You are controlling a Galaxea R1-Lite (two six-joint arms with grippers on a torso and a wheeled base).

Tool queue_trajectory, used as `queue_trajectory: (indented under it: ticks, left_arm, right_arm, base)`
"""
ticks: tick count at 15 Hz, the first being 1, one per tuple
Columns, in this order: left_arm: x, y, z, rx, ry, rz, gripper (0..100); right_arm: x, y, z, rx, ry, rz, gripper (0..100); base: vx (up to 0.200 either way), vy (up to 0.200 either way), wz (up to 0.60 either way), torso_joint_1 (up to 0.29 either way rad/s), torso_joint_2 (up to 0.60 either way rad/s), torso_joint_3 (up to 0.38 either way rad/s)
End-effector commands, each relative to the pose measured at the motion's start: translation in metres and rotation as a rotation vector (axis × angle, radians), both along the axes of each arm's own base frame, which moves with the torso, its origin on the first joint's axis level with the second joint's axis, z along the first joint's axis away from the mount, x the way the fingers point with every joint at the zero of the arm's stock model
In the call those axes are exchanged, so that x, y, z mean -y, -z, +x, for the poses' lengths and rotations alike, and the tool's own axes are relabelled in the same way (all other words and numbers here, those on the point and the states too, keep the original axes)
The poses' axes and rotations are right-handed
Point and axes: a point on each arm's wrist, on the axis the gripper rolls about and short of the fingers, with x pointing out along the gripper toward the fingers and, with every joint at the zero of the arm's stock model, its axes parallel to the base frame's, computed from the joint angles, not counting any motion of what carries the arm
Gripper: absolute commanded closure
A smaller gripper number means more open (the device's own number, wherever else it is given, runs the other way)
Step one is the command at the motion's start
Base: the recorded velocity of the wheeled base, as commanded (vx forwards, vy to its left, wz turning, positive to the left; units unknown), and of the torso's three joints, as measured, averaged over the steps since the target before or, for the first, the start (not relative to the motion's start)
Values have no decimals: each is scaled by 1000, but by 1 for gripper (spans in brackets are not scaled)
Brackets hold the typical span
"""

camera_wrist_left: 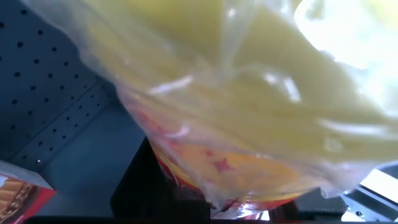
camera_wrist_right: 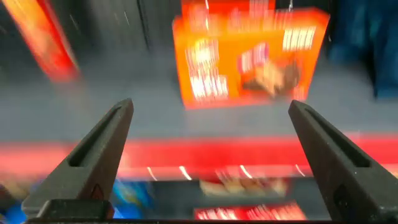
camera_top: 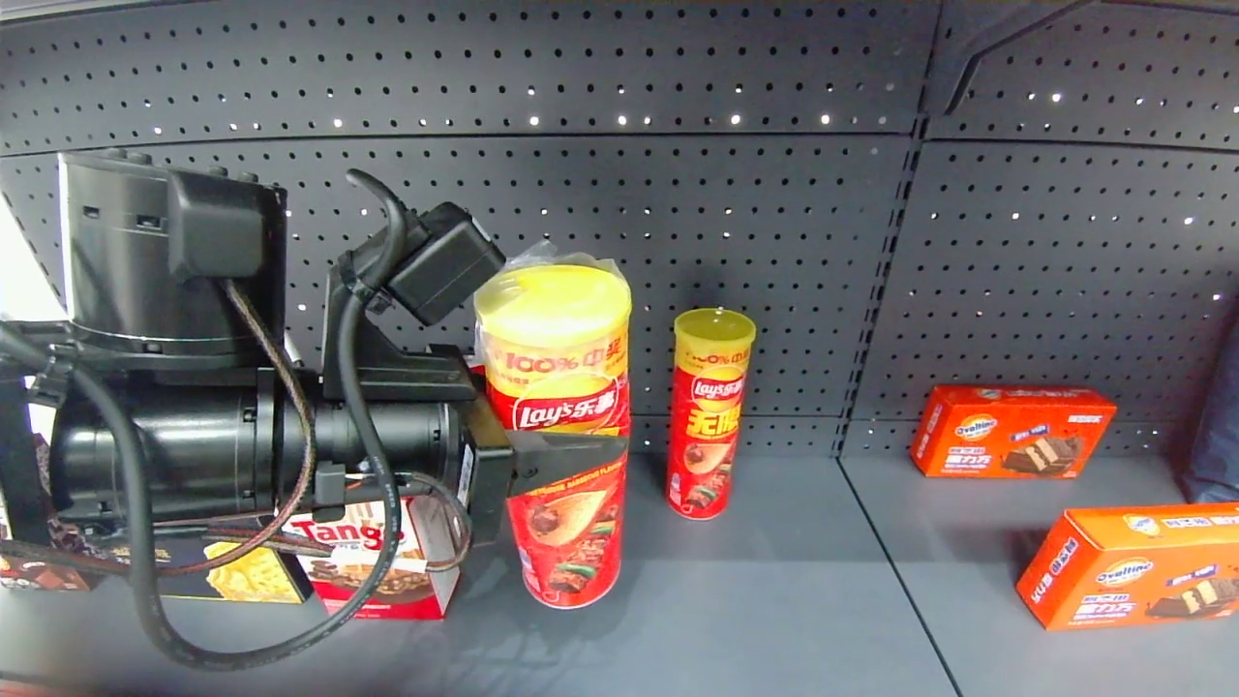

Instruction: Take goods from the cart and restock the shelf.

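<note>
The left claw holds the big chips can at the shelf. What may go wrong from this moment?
1. The large chips can is tall and the left claw grips it at mid-height; released before its base sits flat on the shelf, it may topple.
2. The small chips can stands close beside it; a sideways shift might knock it over.
3. The red snack box sits right below the wrist, so pulling back low may drag it.

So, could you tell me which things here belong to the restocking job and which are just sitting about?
In the job: large chips can, held in the left tool; grey shelf; right tool, open and empty.
Just sitting about: smaller chips can; far orange box; nearer orange box; red wafer box; dark box beneath the left arm.
</note>
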Motion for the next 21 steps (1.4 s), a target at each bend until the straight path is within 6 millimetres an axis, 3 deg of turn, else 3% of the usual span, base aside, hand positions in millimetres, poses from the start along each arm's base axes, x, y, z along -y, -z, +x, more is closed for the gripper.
queue_trajectory:
  ticks: [1,3,5,7,9,10,13,21]
  left_arm:
    - [0,2,2,-3,-6,4,100]
    - [1,3,2,-5,-14,9,100]
    - [0,4,0,-7,-21,14,100]
    - [-1,7,0,-12,-36,24,100]
    - [-1,6,1,-11,-37,23,100]
    - [-3,8,1,-18,-45,29,100]
    - [-12,10,-1,-19,-63,26,100]
    - [-19,4,-2,-4,-93,17,100]
  right_arm:
    - [0,-91,10,6,-99,128,0]
    - [0,-93,11,-43,-220,6,0]
    - [-5,-107,37,-141,-359,-76,0]
    - [-23,-118,80,-271,-509,-112,0]
    - [-36,-113,106,-337,-551,-138,0]
    - [-51,-109,129,-353,-605,-207,0]
    - [-79,-99,162,-389,-712,-233,0]
    - [-126,-92,232,-423,-795,-242,0]
  base:
    - [0,0,0,0,0,0]
    - [0,0,0,0,0,0]
    - [0,0,0,0,0,0]
    - [0,0,0,0,0,0]
    - [0,0,0,0,0,0]
    - [0,0,0,0,0,0]
    - [0,0,0,0,0,0]
    - [0,0,0,0,0,0]
